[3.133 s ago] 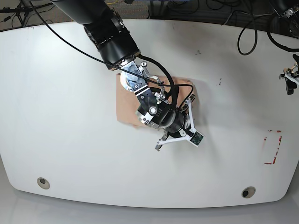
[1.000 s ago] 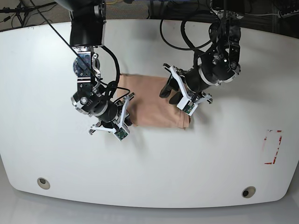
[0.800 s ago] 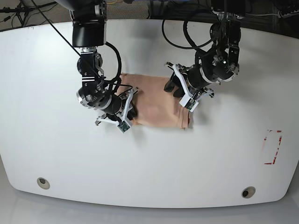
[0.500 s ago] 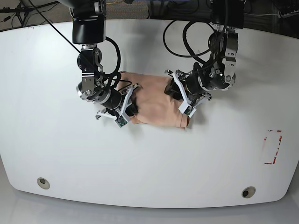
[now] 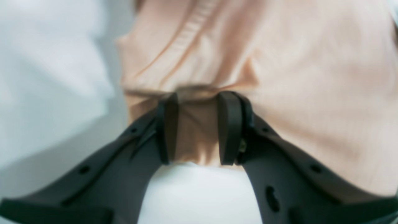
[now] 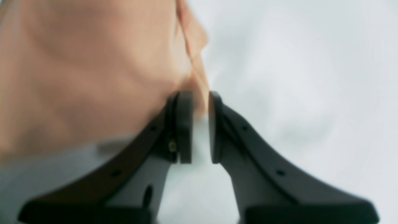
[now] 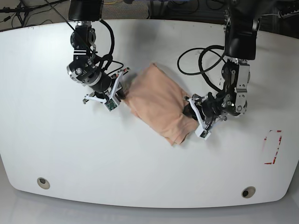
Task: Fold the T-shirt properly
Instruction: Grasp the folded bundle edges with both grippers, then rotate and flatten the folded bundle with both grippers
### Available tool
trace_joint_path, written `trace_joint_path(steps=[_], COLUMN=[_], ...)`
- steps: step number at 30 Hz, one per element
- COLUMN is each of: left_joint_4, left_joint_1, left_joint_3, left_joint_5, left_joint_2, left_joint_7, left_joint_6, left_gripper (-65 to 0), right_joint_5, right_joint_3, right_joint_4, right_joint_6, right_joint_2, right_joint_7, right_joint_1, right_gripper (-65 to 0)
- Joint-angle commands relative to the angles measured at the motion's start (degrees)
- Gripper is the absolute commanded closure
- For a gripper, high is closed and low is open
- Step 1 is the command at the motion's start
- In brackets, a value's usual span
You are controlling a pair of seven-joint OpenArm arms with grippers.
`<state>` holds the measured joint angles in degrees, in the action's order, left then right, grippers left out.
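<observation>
The peach T-shirt [image 7: 159, 105] lies as a folded bundle slanting from upper left to lower right on the white table [image 7: 56, 140]. In the base view my right gripper [image 7: 120, 93] holds the bundle's upper-left end and my left gripper [image 7: 190, 111] holds its lower-right side. The left wrist view shows the left gripper [image 5: 197, 98] shut on a thick fold of the T-shirt [image 5: 279, 62], with cloth filling the gap between the fingers. Through the right wrist camera, the right gripper [image 6: 199, 99] is pinched on a thin edge of the T-shirt [image 6: 93, 62]. Both wrist views are blurred.
A red tape mark [image 7: 272, 147] sits near the table's right edge. Two round holes [image 7: 43, 182] [image 7: 248, 192] lie near the front edge. Black cables [image 7: 201, 56] hang from the arms and run along the back of the table.
The bundle has swung from lying level to a slant. The arm on the base view's left moved toward the back; the arm on its right dropped toward the front, both still gripping cloth.
</observation>
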<state>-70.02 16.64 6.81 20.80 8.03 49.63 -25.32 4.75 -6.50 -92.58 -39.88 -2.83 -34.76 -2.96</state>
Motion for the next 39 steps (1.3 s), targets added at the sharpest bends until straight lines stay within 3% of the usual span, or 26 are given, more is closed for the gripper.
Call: trace_joint_path(steps=[1, 9, 15, 18, 26, 33, 39], left_joint_4=[2.19, -0.27, -13.63, -18.64, -27.61, -26.73, -22.86], left_joint_1=[4.41, 7.31, 6.61, 4.32, -6.93, -12.82, -14.67], left_joint_3=[0.88, 1.50, 1.06, 1.06, 1.15, 1.24, 1.15], left_joint_5=[0.61, 0.96, 1.93, 3.16, 4.04, 3.07, 0.79], left_joint_2=[0.10, -0.25, -0.87, -0.78, -1.22, -5.00, -5.44], left_joint_7=[-1.76, -0.09, 5.63, 8.09, 8.97, 8.62, 5.01], left_joint_6=[0.05, -0.04, -0.04, -0.04, -0.04, 0.05, 0.05], left_gripper=[-19.4, -19.4, -19.4, -19.4, -19.4, -19.4, -19.4], right_joint_5=[-0.75, -0.14, -0.14, -0.23, -0.23, -0.14, -0.14], right_joint_3=[-0.13, 0.22, 0.22, 0.22, 0.30, 0.30, 0.30], right_joint_4=[-3.03, -9.10, -14.02, -13.40, -3.03, 6.73, 8.84], right_joint_6=[0.10, 0.10, 0.10, 0.10, 0.10, 0.10, 0.10], right_joint_2=[2.26, 7.01, 8.06, 8.06, 7.71, 7.62, 7.01], right_joint_7=[1.23, 0.79, -6.16, -7.04, -6.60, -0.01, 0.70], right_joint_1=[-2.09, -5.70, -3.06, -0.60, 7.66, 9.86, 8.98], right_gripper=[-7.9, -7.9, -7.9, -7.9, -7.9, -7.9, -7.9])
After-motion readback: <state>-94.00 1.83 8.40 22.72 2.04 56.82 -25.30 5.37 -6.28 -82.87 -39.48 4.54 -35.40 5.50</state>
